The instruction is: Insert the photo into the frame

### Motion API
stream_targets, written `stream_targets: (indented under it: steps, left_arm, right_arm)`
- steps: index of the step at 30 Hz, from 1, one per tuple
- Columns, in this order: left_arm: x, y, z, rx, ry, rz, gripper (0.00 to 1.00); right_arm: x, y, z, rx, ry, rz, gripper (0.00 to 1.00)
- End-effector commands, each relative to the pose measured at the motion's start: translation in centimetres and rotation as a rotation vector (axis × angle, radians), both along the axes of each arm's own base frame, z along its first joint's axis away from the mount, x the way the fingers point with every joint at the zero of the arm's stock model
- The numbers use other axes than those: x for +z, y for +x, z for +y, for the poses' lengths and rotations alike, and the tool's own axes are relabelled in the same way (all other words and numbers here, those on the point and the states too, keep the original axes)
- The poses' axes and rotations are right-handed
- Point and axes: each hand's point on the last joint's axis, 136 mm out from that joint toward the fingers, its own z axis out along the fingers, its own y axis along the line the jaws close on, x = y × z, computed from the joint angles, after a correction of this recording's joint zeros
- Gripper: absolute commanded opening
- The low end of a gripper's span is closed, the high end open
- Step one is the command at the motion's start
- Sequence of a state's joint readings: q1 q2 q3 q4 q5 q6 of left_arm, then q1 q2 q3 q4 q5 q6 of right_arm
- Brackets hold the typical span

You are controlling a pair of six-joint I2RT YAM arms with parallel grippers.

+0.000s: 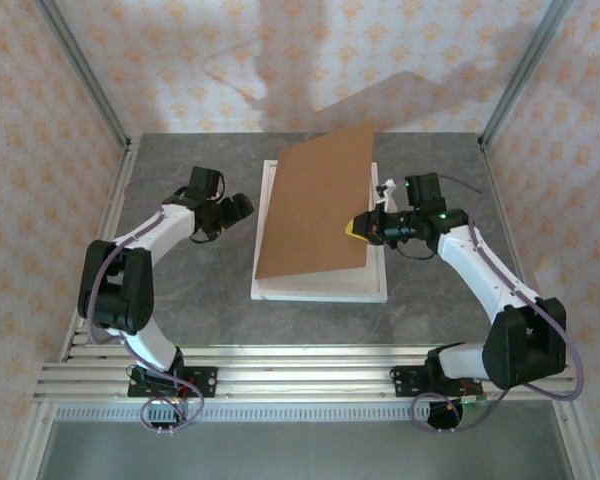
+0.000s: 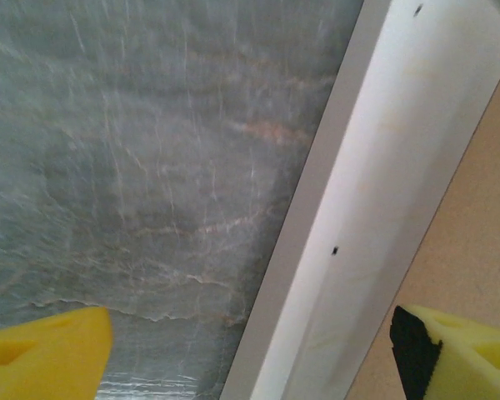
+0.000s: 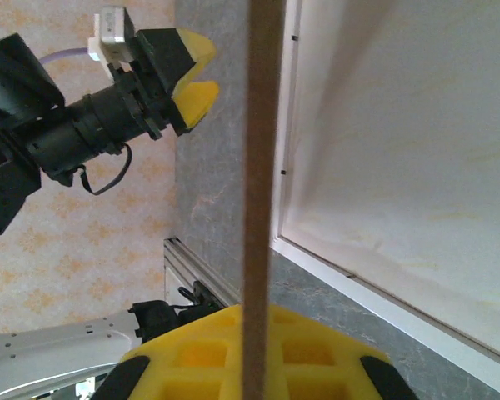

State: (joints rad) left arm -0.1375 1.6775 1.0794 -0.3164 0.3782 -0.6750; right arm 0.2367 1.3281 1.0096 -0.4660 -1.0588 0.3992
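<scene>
The frame, white and rectangular, lies flat at the table's centre. A brown backing board stands tilted over it, its left edge down along the frame's left side and its right edge raised. My right gripper is shut on that raised edge; the right wrist view has the board edge-on between the yellow fingers, with the frame's pale cream inside under it. My left gripper stands open, apart from the frame's left rim, holding nothing. The photo is hidden.
Grey marble table lies bare to the left of and in front of the frame. Metal posts and patterned walls close in the sides. An aluminium rail runs along the near edge by the arm bases.
</scene>
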Motion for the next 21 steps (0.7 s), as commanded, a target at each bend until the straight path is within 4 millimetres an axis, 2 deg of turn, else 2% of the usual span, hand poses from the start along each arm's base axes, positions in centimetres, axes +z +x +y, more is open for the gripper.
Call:
stream_targets:
  steps: [1,14,18,21]
  left_arm:
    - [0.1,1.0,-1.7,0.004,-0.111,-0.040,0.89]
    - [-1.3,0.6,-2.5,-0.001,-0.158,-0.043,0.89]
    - [-1.7,0.4,-3.0,-0.012,-0.162,-0.036,0.89]
    - [-2.0,0.3,-3.4,-0.022,-0.162,-0.028,0.89]
  right_arm:
    - [1.7,0.9,0.9,0.063,0.057,-0.141,0.00]
    - [-1.9,0.6,1.1,0.172,0.018,-0.052,0.00]
    - [-2.0,0.7,0.2,0.182,0.013,-0.042,0.00]
    - [-1.0,0.9,-0.5,0.179,0.051,-0.051,0.00]
